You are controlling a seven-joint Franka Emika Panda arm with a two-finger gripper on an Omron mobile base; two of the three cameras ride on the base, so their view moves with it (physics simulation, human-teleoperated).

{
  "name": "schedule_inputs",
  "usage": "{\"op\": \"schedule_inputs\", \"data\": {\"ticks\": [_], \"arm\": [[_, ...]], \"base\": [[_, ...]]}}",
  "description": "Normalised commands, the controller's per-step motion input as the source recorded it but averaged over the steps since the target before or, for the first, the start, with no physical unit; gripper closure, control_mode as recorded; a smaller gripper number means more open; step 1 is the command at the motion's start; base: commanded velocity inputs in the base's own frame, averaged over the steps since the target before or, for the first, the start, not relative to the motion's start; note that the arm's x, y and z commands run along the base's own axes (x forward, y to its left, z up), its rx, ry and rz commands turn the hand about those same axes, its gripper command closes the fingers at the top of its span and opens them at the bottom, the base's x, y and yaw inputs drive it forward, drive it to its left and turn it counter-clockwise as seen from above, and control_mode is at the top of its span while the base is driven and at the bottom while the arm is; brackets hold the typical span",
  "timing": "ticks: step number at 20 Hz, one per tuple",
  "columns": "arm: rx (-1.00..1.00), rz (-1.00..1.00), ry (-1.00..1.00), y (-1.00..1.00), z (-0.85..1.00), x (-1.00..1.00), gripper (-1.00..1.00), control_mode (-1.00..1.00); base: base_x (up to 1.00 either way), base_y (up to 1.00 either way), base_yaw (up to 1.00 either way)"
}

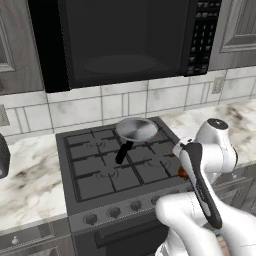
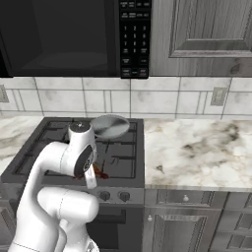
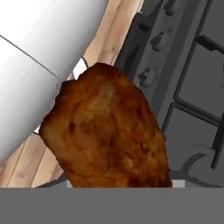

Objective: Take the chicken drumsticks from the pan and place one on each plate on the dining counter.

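The claw [image 2: 98, 172] hangs low at the front edge of the stove, pinching a chicken drumstick [image 3: 105, 131] that sits just ahead of the hand camera. Up close the drumstick is a blunt, lumpy wedge with a glossy, mottled red-brown skin, darker in the creases and paler orange on the raised parts. From the right base view a small reddish patch of it shows under the white wrist; from the left base view an orange-red spot [image 1: 183, 173] peeks out beside the arm [image 1: 210, 150], at 3 o'clock of the stove's front right burner.

The arm is smooth white with a dark strip along the forearm, folded over the stove's front right corner. The stove [image 1: 115, 165] is dark grey with black square grates and a row of round knobs along its front face. The pan [image 1: 136, 129] is round, shallow and light grey, with a straight black handle pointing toward 7 o'clock; it rests on the back burner, well apart from the claw, and its bowl looks bare.

The marble desk [image 2: 197, 147] at 3 o'clock of the stove is flat, veined white and brown, with open room. Above are a pale tile wall [image 2: 162, 101] and a black microwave [image 1: 125, 40]. Wooden floor planks [image 3: 118, 30] show below the stove's front edge.
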Motion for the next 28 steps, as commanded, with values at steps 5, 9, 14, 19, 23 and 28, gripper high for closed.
{"op": "schedule_inputs", "data": {"ticks": [5, 9, 14, 19, 23, 28], "arm": [[-0.01, 0.03, -0.01, 0.0, -0.02, -0.2, 1.0, 1.0], [0.0, 0.0, 0.0, 0.0, 0.0, 0.0, 1.0, 1.0], [0.0, 0.0, 0.0, 0.0, 0.0, 0.0, 1.0, 1.0], [0.0, 0.0, 0.0, 0.0, 0.0, 0.0, 1.0, 1.0], [0.0, 0.0, 0.0, 0.0, 0.0, 0.0, 1.0, 1.0], [0.0, 0.0, 0.0, 0.0, 0.0, 0.0, 1.0, 1.0]], "base": [[-0.8, 0.0, 0.2], [-1.0, 0.03, 0.26], [-1.0, 0.42, 0.26], [-1.0, 0.94, 0.25], [-1.0, 1.0, 0.18], [-1.0, 1.0, 0.15]]}}
